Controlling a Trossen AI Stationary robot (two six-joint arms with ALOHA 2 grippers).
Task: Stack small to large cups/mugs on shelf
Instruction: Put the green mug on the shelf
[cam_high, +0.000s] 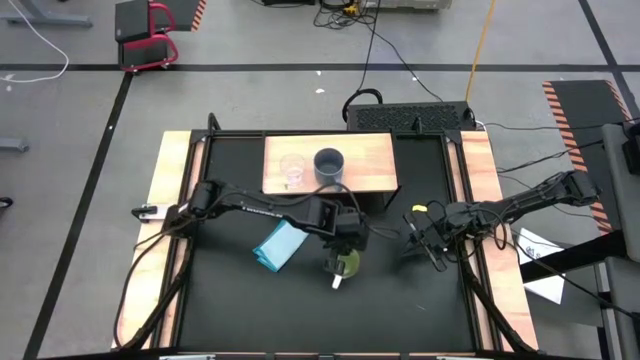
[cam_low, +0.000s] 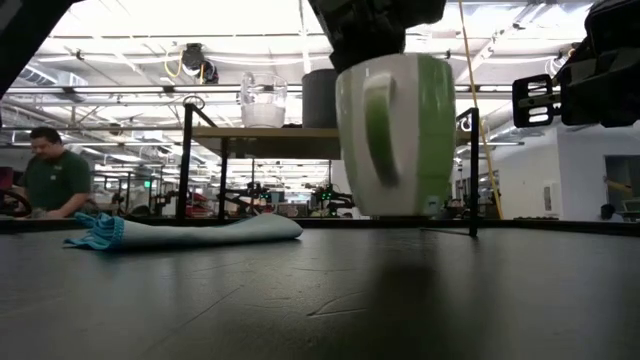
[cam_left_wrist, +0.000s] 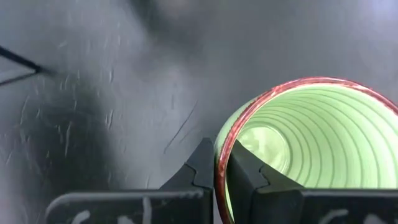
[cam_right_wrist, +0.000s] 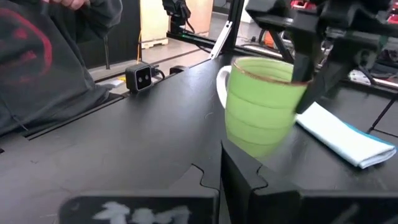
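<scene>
green mug (cam_low: 395, 135): nearest the low camera, at the table's (cam_high: 240, 300) front centre and seemingly lifted just clear of it, tilted a little. We judge it a stiff glazed ceramic, fairly heavy for a rim pinch, slick, and liable to chip if knocked.
look of it: lime-green wall ribbed inside, a thin reddish-brown rim, a white handle (cam_right_wrist: 222, 84).
left gripper (cam_left_wrist: 217, 165): clenched on the mug's rim, one finger inside the wall and one outside. We think this pinch works but lets the mug swing; it may slip if jerked.
where to hold: we would keep the rim grip opposite the handle, or take the handle itself.
right gripper (cam_high: 437, 258): closed on nothing, waiting above the table to the mug's right, well apart from it.
cloth (cam_high: 279, 245): light blue, folded, soft, lying just left of the mug and behind it.
grey mug (cam_high: 329, 165): farther back on the shelf (cam_high: 375, 165), near its middle; dark grey-blue, upright, likely stiff ceramic too.
glass cup (cam_high: 292, 171): just left of the grey mug on the shelf; clear, small, light, and the most fragile of the three by our reckoning.
stacking: not yet begun; the three vessels stand apart.
</scene>
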